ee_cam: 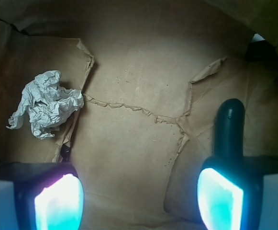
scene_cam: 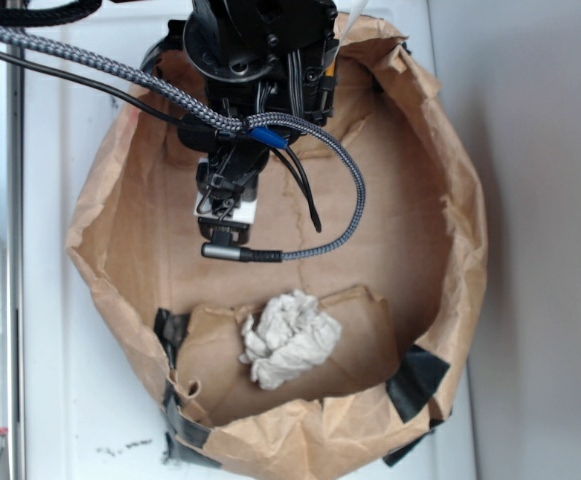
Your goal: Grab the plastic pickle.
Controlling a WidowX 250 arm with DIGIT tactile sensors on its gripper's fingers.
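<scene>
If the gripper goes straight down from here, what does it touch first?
Probably the brown paper floor. The gripper is open with only bare paper between its fingers. The plastic pickle sits by the right-hand finger in the wrist view, so that finger may clip it; depth is unclear. The paper wad is off-line.

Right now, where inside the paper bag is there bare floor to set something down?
Bare floor lies between the crumpled paper wad and the plastic pickle, across the torn creases. It is crowded at the pickle, beside one of the gripper fingers.
</scene>
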